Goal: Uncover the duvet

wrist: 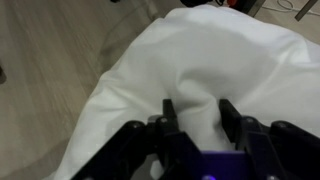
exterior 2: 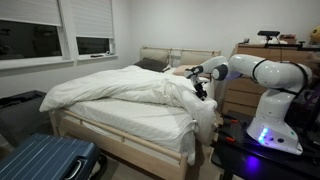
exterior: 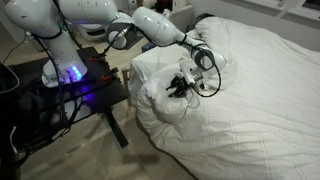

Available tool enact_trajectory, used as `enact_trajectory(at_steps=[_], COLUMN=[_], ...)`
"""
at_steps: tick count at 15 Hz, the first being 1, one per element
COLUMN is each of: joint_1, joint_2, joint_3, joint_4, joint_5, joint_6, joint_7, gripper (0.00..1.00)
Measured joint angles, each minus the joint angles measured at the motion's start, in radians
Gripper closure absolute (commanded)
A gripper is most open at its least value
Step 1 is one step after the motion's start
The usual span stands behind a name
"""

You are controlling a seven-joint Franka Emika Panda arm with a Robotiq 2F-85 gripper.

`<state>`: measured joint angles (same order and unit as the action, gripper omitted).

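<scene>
The duvet (exterior: 255, 95) is a big puffy white cover over the bed, seen in both exterior views (exterior 2: 110, 92). My gripper (exterior: 185, 82) is at the bed's edge near the robot base, also seen in an exterior view (exterior 2: 200, 88). In the wrist view the two black fingers (wrist: 198, 115) stand either side of a bunched fold of the duvet (wrist: 200, 55) and are closing on it. The fold is raised into a hump above the bed's edge. What lies under the duvet is hidden.
The robot stands on a black stand (exterior: 95, 85) beside the bed, with cables on it. A blue suitcase (exterior 2: 45, 160) lies at the bed's foot. A wooden dresser (exterior 2: 240, 95) stands behind the arm. The wooden headboard (exterior 2: 175, 55) is at the wall.
</scene>
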<state>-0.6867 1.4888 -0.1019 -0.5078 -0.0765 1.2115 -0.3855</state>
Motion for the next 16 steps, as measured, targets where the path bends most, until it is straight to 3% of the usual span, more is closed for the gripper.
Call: enact_trajectory(at_steps=[3, 16], joint_1=[-0.001, -0.050], joint_2=[0.000, -0.010], joint_3=[0.001, 0.068], joint_4=[0.002, 0.119], joint_5=[0.000, 0.085], joint_6=[0.040, 0.248], joint_7=[0.000, 0.002], gripper=[0.99, 0.99])
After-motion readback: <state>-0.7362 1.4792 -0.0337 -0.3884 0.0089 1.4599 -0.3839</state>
